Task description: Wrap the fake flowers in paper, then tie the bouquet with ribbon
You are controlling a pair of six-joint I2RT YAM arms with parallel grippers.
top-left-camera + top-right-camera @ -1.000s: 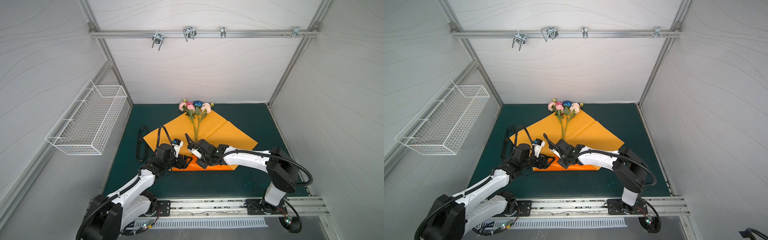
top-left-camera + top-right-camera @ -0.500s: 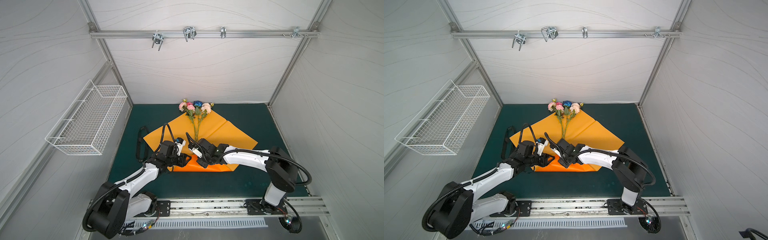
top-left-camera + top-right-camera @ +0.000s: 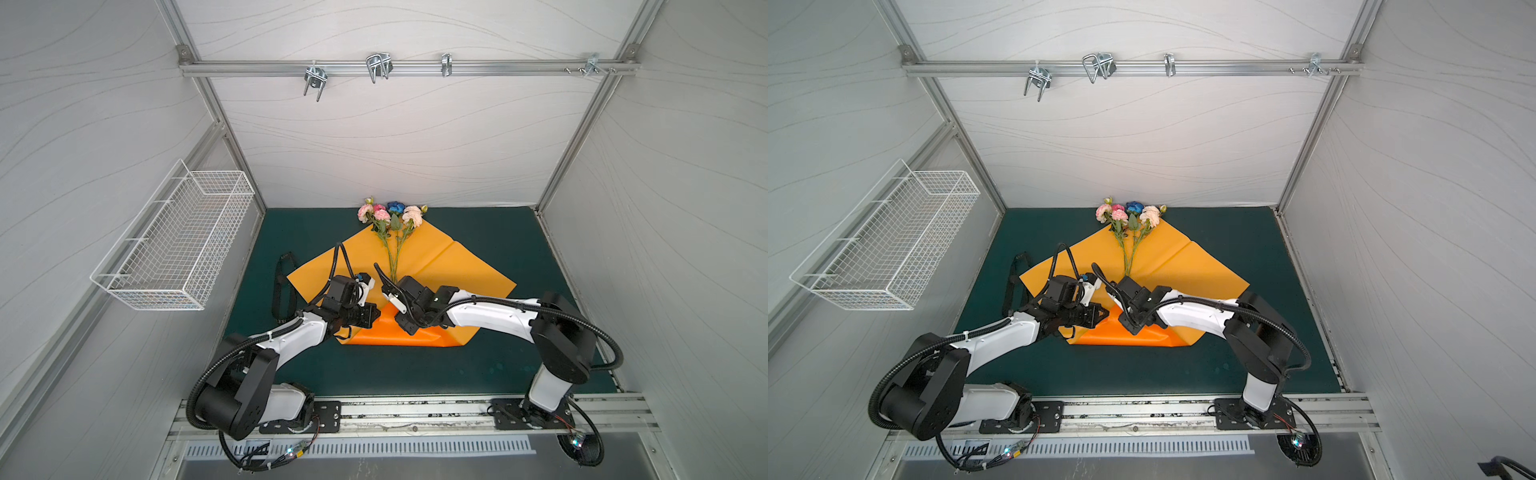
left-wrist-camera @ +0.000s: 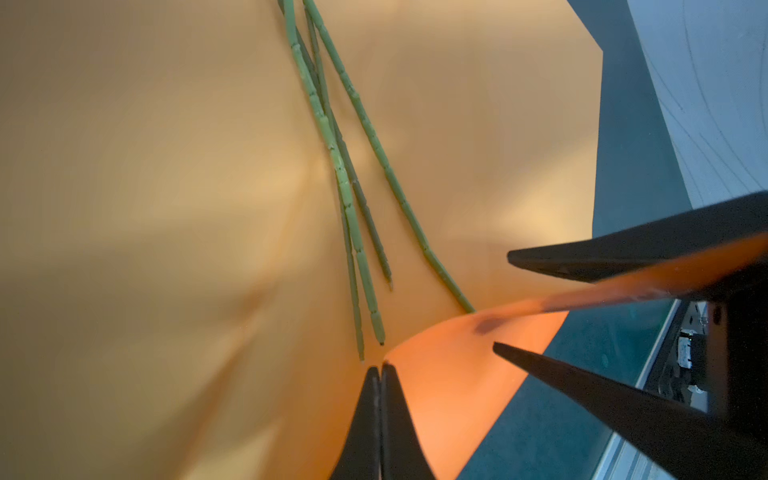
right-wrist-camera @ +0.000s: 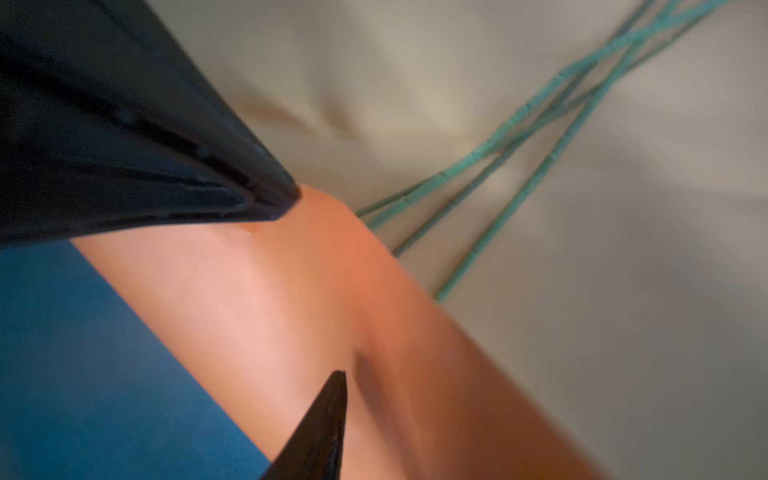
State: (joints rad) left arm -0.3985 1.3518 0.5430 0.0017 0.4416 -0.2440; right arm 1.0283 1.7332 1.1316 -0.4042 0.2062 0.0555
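Green-matted bench (image 3: 519, 249), one orange paper sheet (image 3: 457, 266). Bouquet (image 3: 392, 232): flat on sheet, stem ends just beyond left fingers (image 4: 365, 415), pressed together on raised paper corner. Right fingers (image 5: 166, 145): spread astride same fold. Black ribbon (image 3: 277, 286): well apart.

Top views looked down from overhead; wrist cameras sat close, sharing orange paper (image 4: 166, 208) and bouquet stems (image 4: 330, 141).

On my green desk (image 3: 519, 257), the bouquet of fake flowers (image 3: 394, 224) lies on the orange paper sheet (image 3: 457, 270), black printed ribbon (image 3: 285, 257) left.
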